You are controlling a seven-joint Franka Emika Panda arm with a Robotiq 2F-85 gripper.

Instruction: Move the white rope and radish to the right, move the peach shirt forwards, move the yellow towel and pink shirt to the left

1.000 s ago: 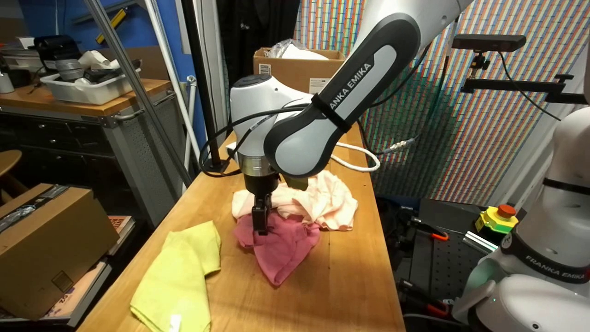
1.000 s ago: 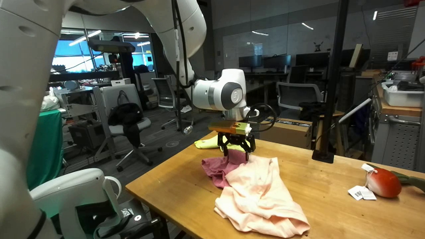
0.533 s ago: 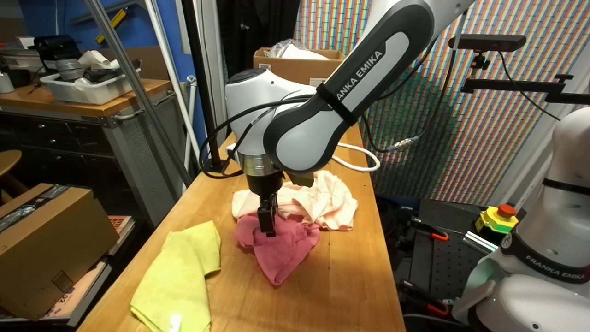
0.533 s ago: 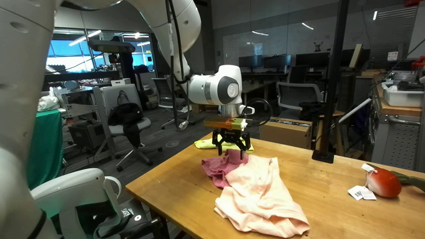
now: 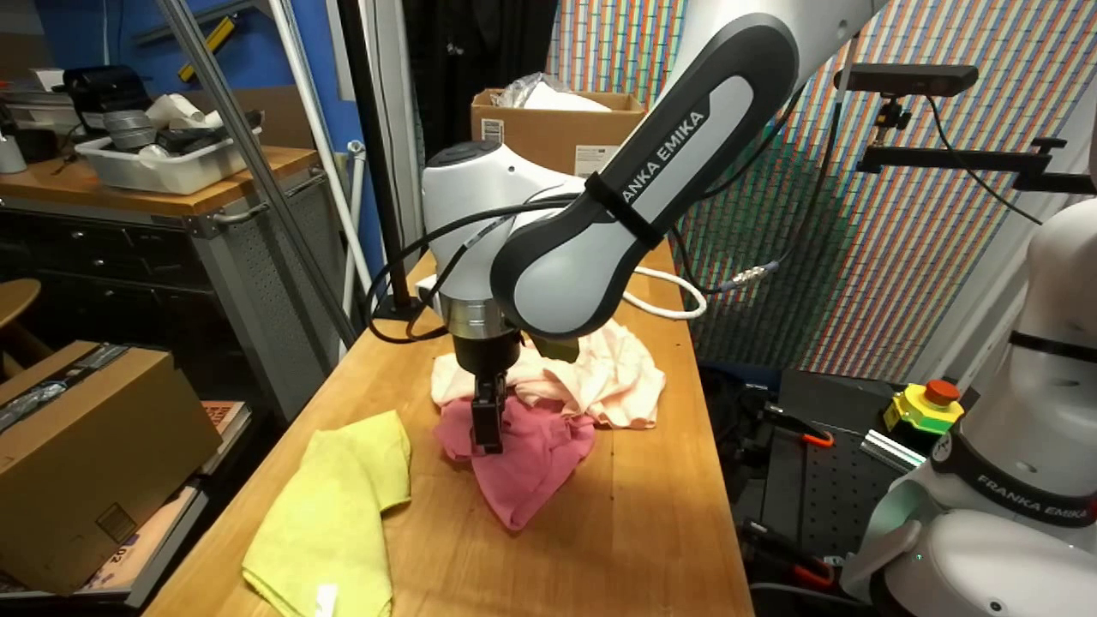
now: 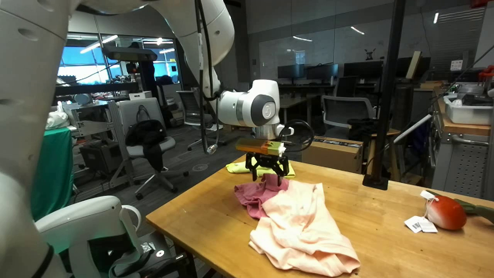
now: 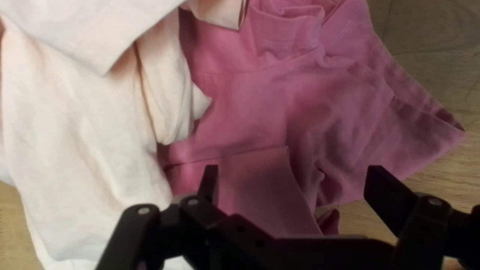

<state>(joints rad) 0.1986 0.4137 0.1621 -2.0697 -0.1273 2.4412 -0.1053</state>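
Observation:
The pink shirt [image 5: 536, 458] lies crumpled mid-table; it also shows in another exterior view [image 6: 254, 199] and the wrist view [image 7: 258, 101]. The peach shirt [image 6: 305, 231] lies against it, also in the wrist view [image 7: 82, 131]. My gripper [image 6: 267, 180] points down over the pink shirt, jaws wide apart. In the wrist view the gripper [image 7: 292, 170] has a raised pink fold between its fingers; whether the tips touch cloth I cannot tell. The yellow towel [image 5: 334, 523] lies nearer that camera. The radish [image 6: 447, 213] and white rope [image 5: 677, 314] lie toward the opposite end.
A black pole base [image 6: 375, 181] stands on the table [image 6: 216, 216] along one side. A cardboard box [image 5: 548, 128] stands at one end of the table. Another cardboard box [image 5: 94, 463] is beside the table. The arm's cable loop hangs near the gripper.
My gripper shifts slightly over the pink shirt: first up and sideways, then back a little and lower, staying open. The shirts, towel, radish and rope stay in place.

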